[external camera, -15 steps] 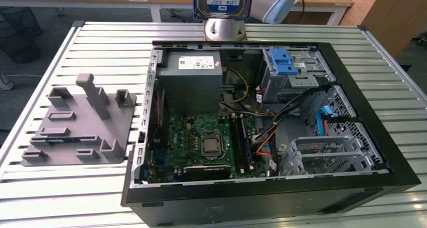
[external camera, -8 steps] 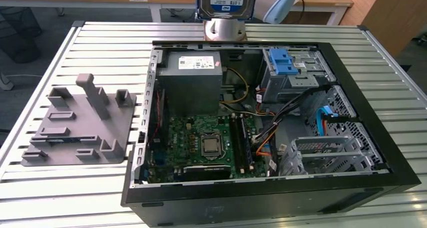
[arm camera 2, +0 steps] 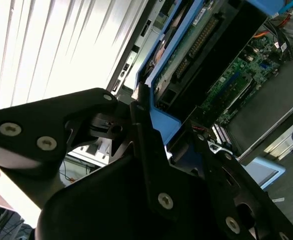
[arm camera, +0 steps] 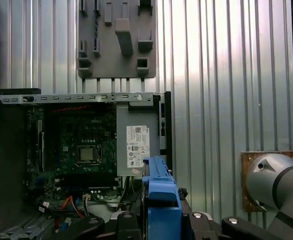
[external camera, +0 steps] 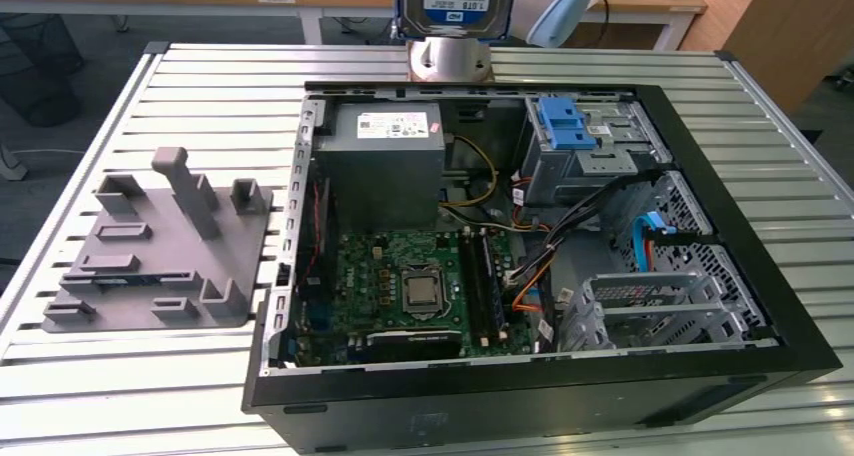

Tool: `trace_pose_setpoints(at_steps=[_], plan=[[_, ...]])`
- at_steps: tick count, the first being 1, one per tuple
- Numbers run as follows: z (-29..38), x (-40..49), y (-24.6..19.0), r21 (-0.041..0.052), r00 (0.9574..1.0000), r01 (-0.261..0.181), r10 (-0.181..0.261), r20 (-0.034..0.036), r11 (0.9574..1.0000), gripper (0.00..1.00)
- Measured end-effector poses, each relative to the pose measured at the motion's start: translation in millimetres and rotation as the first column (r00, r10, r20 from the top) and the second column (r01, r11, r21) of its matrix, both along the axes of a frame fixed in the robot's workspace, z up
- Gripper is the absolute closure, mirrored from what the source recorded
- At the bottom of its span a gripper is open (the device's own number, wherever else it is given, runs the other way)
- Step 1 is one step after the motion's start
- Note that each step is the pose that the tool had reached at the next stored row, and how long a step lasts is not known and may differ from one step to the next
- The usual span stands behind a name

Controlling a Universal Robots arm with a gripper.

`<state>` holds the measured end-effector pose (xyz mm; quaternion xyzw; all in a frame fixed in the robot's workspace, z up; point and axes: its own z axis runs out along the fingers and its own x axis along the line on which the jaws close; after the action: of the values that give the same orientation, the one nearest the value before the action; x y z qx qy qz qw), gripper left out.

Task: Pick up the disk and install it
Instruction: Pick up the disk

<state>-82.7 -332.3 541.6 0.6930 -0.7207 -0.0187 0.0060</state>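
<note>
One disk (external camera: 461, 1) aloft, clamped in the end effector (arm camera: 161, 222): fingers (arm camera 2: 145, 140) closed onto opposite sides of its blue plastic carrier frame, nothing else in the grip, as seen in both wrist views. Hangs high over the far, power-supply end of the open computer case (external camera: 534, 401) in the exterior view, near the arm's silver base (arm camera: 269, 185), well apart from every bay and seated nowhere. Judged as the carry stage: picked up, not yet installed. For a clean carry, hold pressure on the frame rails rather than on the bare circuit-board face (arm camera 2: 179, 60), travel level and unhurried, and stay well above the grey power-supply box (external camera: 387, 166), the looping black cables (external camera: 574, 221) and the thin sheet-metal lip of the case. Keep the flat body squared to the case walls; avoid any tilt or swing, given probably little grip margin on smooth plastic. Slab-shaped, rigid, silver metal shell with a glossy white-and-blue label on one face, green board and a connector row on the other. Below: green motherboard (external camera: 400, 276), perforated steel drive cage (external camera: 667, 301), ridged blue latch (external camera: 577, 126). All on a ribbed aluminium bench (external camera: 80, 376), beside a matte grey fixture plate (external camera: 160, 246) with blocky upright posts.
</note>
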Motion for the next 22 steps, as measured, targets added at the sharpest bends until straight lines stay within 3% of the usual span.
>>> trace_pose_setpoints(at_steps=[22], plan=[[0.0,6.8,0.0,0.0001,1.0,0.0,0.0,0.0,1.0,0.64]])
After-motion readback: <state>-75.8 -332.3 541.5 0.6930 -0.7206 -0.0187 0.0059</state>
